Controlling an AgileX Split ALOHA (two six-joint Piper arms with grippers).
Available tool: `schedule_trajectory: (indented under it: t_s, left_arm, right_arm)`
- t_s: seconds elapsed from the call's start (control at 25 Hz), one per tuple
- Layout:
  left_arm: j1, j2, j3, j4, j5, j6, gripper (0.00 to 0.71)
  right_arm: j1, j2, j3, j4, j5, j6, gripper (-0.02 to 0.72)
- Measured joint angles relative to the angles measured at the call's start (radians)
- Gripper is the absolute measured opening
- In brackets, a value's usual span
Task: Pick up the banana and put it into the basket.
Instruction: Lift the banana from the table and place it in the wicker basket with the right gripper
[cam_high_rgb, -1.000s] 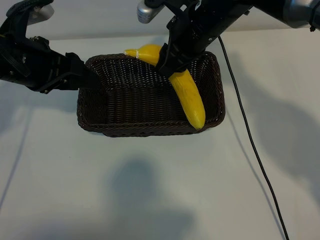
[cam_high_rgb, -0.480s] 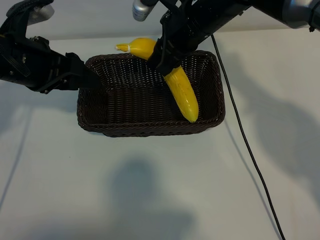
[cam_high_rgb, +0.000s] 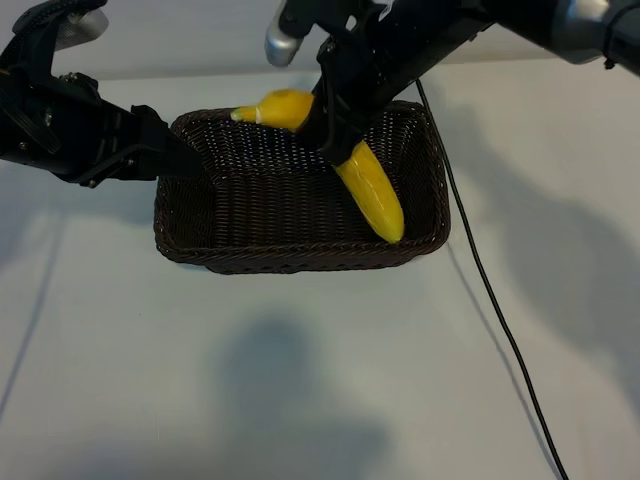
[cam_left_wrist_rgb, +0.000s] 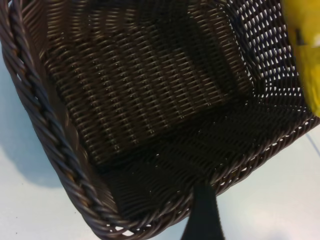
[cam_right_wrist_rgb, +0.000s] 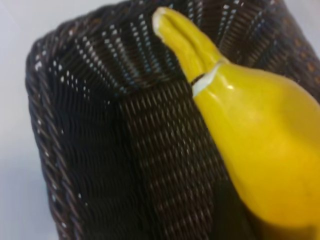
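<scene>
On the pale tabletop (cam_high_rgb: 300, 380), the right hand (cam_high_rgb: 335, 140) grips the banana (cam_high_rgb: 372, 192) over the basket (cam_high_rgb: 300, 255).

— What sort of place is this?
— A robot lab or test bench. Two black robot arms (cam_high_rgb: 80, 130) reach over a bare white counter (cam_high_rgb: 300, 380), a loose black cable (cam_high_rgb: 500, 330) trails across it, and only a wicker basket (cam_high_rgb: 200, 245) stands there.
</scene>
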Motion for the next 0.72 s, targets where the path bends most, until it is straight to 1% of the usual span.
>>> schedule_trajectory:
  t_s: [0.2, 0.28, 0.52, 0.72]
  left_arm:
    - [0.000, 0.000, 0.000, 0.000, 0.000, -0.003, 0.585]
    - [0.000, 0.000, 0.000, 0.000, 0.000, -0.003, 0.585]
    - [0.000, 0.000, 0.000, 0.000, 0.000, -0.003, 0.585]
    - [0.000, 0.000, 0.000, 0.000, 0.000, -0.003, 0.585]
  right_arm:
    - [0.000, 0.006, 0.000, 0.019, 0.002, -0.075, 0.432]
    - [0.000, 0.006, 0.000, 0.020, 0.002, -0.118, 0.432]
    - [0.000, 0.006, 0.000, 0.021, 0.001, -0.213, 0.432]
    - [0.000, 0.006, 0.000, 0.045, 0.001, -0.245, 0.432]
